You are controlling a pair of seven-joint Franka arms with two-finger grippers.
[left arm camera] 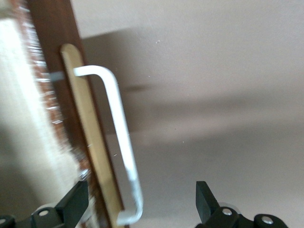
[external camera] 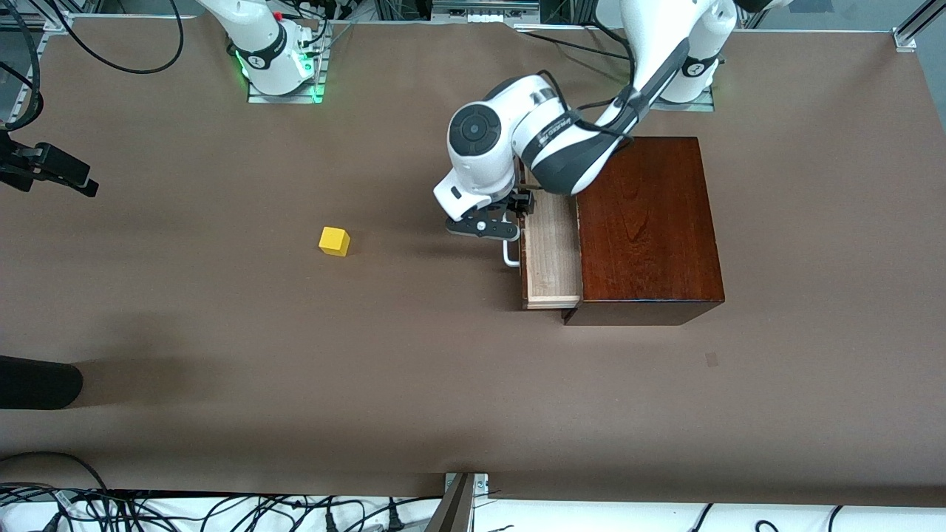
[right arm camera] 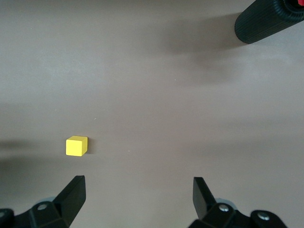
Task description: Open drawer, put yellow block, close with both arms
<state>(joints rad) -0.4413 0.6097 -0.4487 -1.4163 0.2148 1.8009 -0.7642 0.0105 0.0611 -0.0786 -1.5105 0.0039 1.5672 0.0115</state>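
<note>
Brown paper covers the table (external camera: 222, 355) edge to edge, w/ cables along the rim nearest the front cam. Drawer (external camera: 550, 255) of the dark red-brown box (external camera: 647, 222) is pulled partway out, pale wood inside showing, nothing visible in it; box sits toward the left arm's end of the table. White bar handle (external camera: 510, 255) sticks out from the drawer front at roughly 9 o'clock from the box. Left gripper (external camera: 494, 220) is right at that handle; in the left wrist view the fingers (left arm camera: 71, 204) are spread apart, handle (left arm camera: 121, 142) between them, not pinched. Yellow block (external camera: 334, 241) rests on the table at about 9 o'clock from the drawer, well apart from it, toward the right arm's end. Right gripper (right arm camera: 137, 199) is high over the table, well away from the block (right arm camera: 76, 146), fingers spread and holding nothing; that arm waits. Black ribbed cylinder (right arm camera: 266, 19) shows in the right wrist view.
</note>
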